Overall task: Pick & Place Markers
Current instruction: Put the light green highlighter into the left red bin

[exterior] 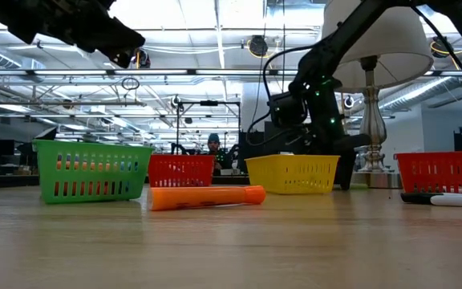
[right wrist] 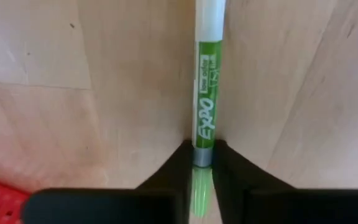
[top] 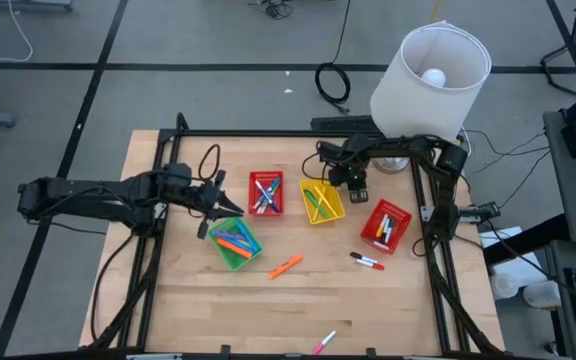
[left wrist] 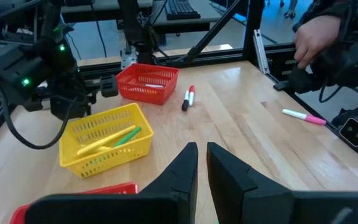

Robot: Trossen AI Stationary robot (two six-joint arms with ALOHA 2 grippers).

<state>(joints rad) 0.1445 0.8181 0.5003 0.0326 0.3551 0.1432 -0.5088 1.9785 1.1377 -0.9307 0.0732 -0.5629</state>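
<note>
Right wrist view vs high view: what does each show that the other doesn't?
Only the right wrist view: a green marker clamped between the right tool's fingers, label readable, over bare wood. Only the high view: the left tool above the green basket, the yellow basket, loose orange marker. Both: the wooden table and a red basket.

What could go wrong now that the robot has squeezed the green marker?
The right gripper pinches the green marker right at one end, so the long free part could swing or slip out.

It sits close beside the yellow basket, so lifting might bump the rim and shove the basket.

An orange marker, a red one and a pink one lie loose on the table; a passing arm could roll them.
</note>
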